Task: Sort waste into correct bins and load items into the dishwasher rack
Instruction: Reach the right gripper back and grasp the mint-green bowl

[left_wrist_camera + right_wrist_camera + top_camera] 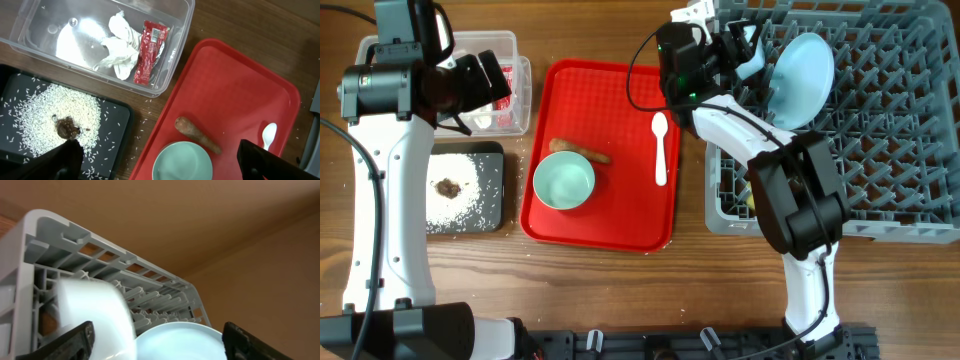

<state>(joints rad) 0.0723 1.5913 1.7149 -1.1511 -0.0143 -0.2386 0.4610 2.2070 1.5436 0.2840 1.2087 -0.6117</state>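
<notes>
Next target: stick-shaped food piece (196,135), on red tray (235,90), long axis diagonal.
Bearing: rightward of left end effector (161,156), the nearer one.
Its state: spread, empty.
Right end effector (159,337): spread, at dishwasher rack (880,130).

No legible txt; print on red-and-white wrapper (149,52) too blurry.

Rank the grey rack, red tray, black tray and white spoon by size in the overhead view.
Largest to smallest: grey rack, red tray, black tray, white spoon. None look close enough to confuse.
</notes>
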